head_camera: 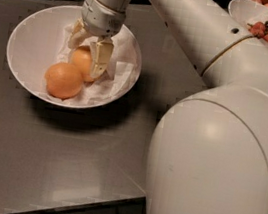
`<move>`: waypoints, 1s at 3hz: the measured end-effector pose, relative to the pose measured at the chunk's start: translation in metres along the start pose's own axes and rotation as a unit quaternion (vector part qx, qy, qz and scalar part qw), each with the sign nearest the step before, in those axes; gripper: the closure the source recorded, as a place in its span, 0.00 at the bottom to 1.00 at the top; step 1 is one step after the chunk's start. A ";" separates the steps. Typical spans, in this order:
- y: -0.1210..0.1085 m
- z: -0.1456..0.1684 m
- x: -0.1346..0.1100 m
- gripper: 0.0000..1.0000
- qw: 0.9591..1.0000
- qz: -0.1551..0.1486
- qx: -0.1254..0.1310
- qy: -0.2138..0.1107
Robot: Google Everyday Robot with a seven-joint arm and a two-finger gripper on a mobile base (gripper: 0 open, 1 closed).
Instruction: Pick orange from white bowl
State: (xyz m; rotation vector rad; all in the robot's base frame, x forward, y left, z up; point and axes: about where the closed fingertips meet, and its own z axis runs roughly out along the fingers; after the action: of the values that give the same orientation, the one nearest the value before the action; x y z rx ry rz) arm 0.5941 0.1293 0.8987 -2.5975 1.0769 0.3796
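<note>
two fingers (100, 58) of the gripper (89, 47) are reaching down into the white bowl (28, 36) on the grey surface (64, 164), part open at the orange (81, 61), which is resting on crumpled paper (120, 72) and touching a deeper-coloured fruit (63, 80).

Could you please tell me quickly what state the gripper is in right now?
Gripper: down in the white bowl at the orange; grip cannot be told.

The cream-coloured gripper (84, 58), reaching down inside the wide white paper-lined bowl (29, 47), is covering the right side of the paler, round orange fruit (79, 61) — whether it is touching is not showing. A white bowl of red fruit (240, 13) is running off the top edge.
</note>
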 end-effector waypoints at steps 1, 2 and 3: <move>0.000 0.005 0.002 0.35 1.000 0.002 -0.006 0.004; -0.002 0.009 0.005 0.36 1.000 0.004 -0.012 0.008; -0.002 0.010 0.005 0.36 1.000 0.005 -0.013 0.009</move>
State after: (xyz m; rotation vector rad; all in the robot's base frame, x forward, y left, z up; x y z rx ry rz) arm 0.5978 0.1307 0.8880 -2.6243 1.0986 0.3775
